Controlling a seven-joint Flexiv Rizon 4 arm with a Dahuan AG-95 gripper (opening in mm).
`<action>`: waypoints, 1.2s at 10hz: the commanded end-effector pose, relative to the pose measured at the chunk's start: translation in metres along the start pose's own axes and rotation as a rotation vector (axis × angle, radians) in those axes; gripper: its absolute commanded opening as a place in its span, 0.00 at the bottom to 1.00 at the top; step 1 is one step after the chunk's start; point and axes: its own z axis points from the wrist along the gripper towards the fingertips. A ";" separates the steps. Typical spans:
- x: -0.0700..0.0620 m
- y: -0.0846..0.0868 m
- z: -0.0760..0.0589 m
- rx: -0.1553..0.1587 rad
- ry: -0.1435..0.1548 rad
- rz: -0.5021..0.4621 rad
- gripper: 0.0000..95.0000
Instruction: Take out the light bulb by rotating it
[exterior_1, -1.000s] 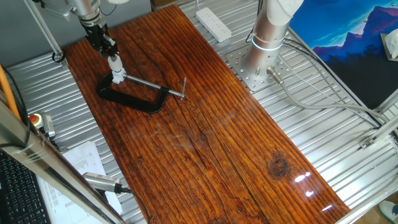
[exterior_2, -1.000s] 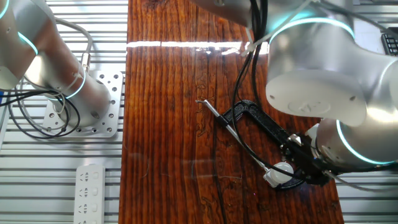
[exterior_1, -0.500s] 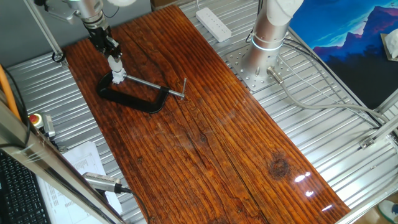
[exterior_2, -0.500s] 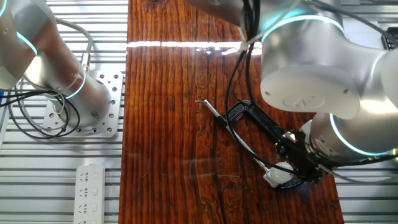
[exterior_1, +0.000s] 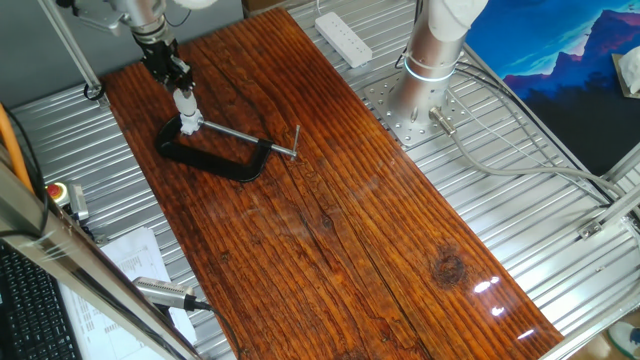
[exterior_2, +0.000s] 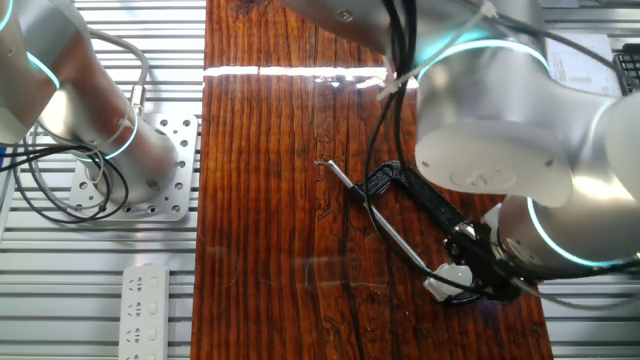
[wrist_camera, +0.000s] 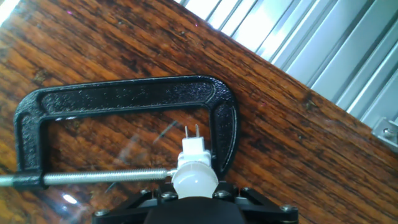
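The frosted white light bulb (wrist_camera: 194, 178) sits in a small white socket (wrist_camera: 193, 148) with two pins, clamped by the black C-clamp (wrist_camera: 124, 93). My gripper (wrist_camera: 194, 194) is shut on the bulb from above, its black fingers on either side. In one fixed view the gripper (exterior_1: 172, 78) stands over the bulb (exterior_1: 184, 100) and the clamp (exterior_1: 215, 160) at the far left of the wooden table. In the other fixed view the bulb (exterior_2: 456, 272) shows just under the gripper (exterior_2: 478, 270), by the clamp (exterior_2: 410, 190).
The clamp's steel screw rod (exterior_1: 245, 137) points toward the table's middle. A white power strip (exterior_1: 343, 38) lies beside the table's long right edge, near the far corner. The arm's base (exterior_1: 435, 50) stands on a metal plate to the right. A red stop button (exterior_1: 58, 190) sits at the left.
The wrist and gripper have turned a little around the bulb while staying over the socket. The clamp has not moved.
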 end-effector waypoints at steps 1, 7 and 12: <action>-0.002 -0.001 0.006 -0.004 -0.003 0.004 0.60; 0.000 0.005 0.013 0.005 0.017 -0.006 0.60; 0.001 0.004 0.020 0.014 0.013 -0.012 0.60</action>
